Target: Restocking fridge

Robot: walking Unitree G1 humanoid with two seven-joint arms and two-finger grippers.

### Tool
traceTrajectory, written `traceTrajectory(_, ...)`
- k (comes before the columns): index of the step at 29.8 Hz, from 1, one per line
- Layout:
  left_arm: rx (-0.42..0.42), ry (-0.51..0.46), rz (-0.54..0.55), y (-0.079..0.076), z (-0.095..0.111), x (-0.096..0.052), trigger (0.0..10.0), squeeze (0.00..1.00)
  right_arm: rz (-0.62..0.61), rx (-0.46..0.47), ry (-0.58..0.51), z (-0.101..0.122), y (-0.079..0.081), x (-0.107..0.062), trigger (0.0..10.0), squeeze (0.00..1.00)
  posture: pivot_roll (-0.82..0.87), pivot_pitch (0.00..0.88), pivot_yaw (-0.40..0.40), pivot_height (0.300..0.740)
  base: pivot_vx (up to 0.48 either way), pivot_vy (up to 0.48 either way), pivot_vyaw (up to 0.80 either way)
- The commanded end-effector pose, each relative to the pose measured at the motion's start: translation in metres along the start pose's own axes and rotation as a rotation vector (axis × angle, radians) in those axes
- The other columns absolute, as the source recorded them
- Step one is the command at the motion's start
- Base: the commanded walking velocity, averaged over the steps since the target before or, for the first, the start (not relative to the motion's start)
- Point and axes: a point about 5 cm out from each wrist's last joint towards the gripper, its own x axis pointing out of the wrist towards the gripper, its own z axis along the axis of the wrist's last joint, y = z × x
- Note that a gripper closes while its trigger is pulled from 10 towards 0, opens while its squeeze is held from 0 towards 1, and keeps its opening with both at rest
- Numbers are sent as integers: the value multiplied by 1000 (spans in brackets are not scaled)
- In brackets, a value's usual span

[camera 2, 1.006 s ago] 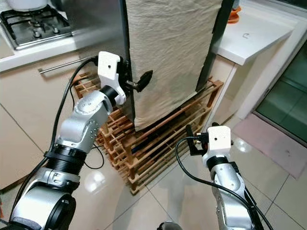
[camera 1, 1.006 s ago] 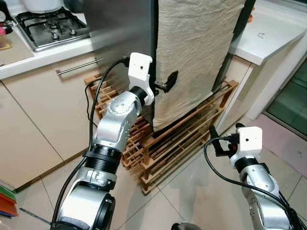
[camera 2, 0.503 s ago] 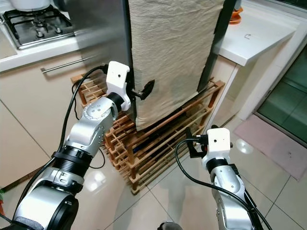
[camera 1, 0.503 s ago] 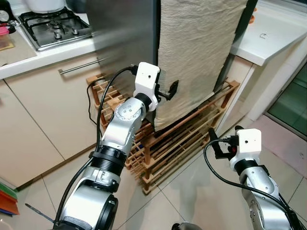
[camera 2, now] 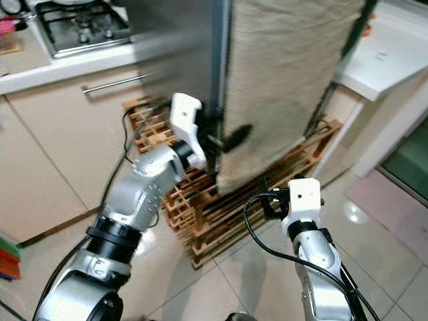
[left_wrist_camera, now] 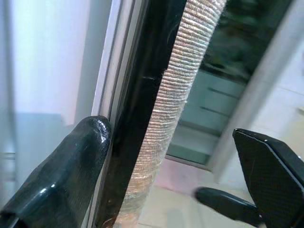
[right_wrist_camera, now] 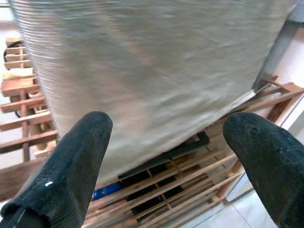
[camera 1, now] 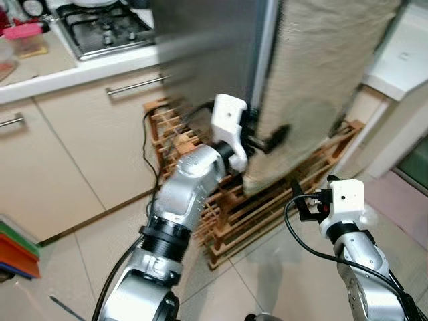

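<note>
The fridge [camera 1: 207, 40] has a steel side, and a beige cloth [camera 1: 321, 67] hangs over its door. My left gripper [camera 1: 266, 142] is open at the door's near edge, about half way down the cloth. In the left wrist view the dark door edge [left_wrist_camera: 137, 95] and the cloth's hem [left_wrist_camera: 166, 104] run between the two fingers [left_wrist_camera: 71, 166]. My right gripper [camera 1: 302, 204] is open and held low, apart from the fridge. It points at the cloth's lower part [right_wrist_camera: 156, 71] with nothing between its fingers.
A wooden slatted rack [camera 1: 221, 214] stands on the tiled floor under and beside the fridge. A counter with a gas hob [camera 1: 107, 27] and cream cabinets [camera 1: 87, 134] lies to the left. A white table [camera 1: 408, 53] is on the right. Coloured flat items [camera 1: 17, 247] lie on the floor at far left.
The camera has swung, so the whole scene sits further right and is blurred. My left gripper has stayed at the door's edge. The right arm has not moved.
</note>
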Motion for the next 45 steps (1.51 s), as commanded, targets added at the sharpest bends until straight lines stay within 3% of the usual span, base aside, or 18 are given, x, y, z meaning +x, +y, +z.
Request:
traceTrajectory(1, -20, -19, -89, -18, 4, 8, 10000, 0, -8, -1, 9, -1, -3, -2, 10000, 0, -124, 31, -1, 740, 0, 0, 0)
traceTrajectory(7, -17, -16, -88, -16, 7, 4, 10000, 0, -4, 4, 15, -3, -2, -6, 10000, 0, -123, 37, 1, 740, 0, 0, 0)
traceTrajectory(11, -13, -2, -71, -13, 6, 2, 10000, 0, -10, -3, 59, -13, -5, -23, 10000, 0, -125, 38, 0, 740, 0, 0, 0)
traceTrajectory(15, -17, 3, -69, -14, 6, 2, 10000, 0, -59, -11, 172, -43, -16, -44, 10000, 0, -139, 48, 2, 740, 0, 0, 0)
traceTrajectory(19, -18, 3, -69, -14, 6, 2, 10000, 0, -94, 9, 229, -61, -20, -49, 10000, 0, -144, 49, 5, 740, 0, 0, 0)
traceTrajectory(20, -19, 3, -75, -15, 6, 3, 10000, 0, -127, 29, 292, -81, -21, -52, 10000, 0, -148, 48, 7, 740, 0, 0, 0)
traceTrajectory(25, -46, -22, -140, -26, 16, 9, 10000, 0, -171, 110, 506, -127, -20, -63, 10000, 0, -153, 49, 13, 740, 0, 0, 0)
traceTrajectory(26, -46, -22, -140, -26, 16, 9, 10000, 0, -171, 110, 506, -127, -20, -63, 10000, 0, -153, 49, 13, 740, 0, 0, 0)
traceTrajectory(27, -69, -38, -166, -31, 23, 11, 10000, 0, -177, 133, 581, -140, -18, -66, 10000, 0, -155, 51, 17, 740, 0, 0, 0)
traceTrajectory(37, -94, -67, -312, -51, 53, 10, 10000, 0, -147, 139, 705, -165, -5, -60, 10000, 0, -142, 52, 19, 740, 0, 0, 0)
traceTrajectory(41, -174, -77, -417, -63, 67, 3, 10000, 0, -133, 115, 736, -170, 0, -58, 10000, 0, -131, 55, 20, 740, 0, 0, 0)
traceTrajectory(43, -286, -132, -485, -65, 83, -4, 10000, 0, -123, 102, 748, -172, 3, -56, 10000, 0, -127, 57, 21, 740, 0, 0, 0)
traceTrajectory(44, -286, -132, -485, -65, 83, -4, 10000, 0, -123, 102, 748, -172, 3, -56, 10000, 0, -127, 57, 21, 740, 0, 0, 0)
traceTrajectory(45, -346, -178, -539, -63, 99, -14, 10000, 0, -110, 84, 751, -173, 7, -53, 10000, 0, -123, 55, 18, 740, 0, 0, 0)
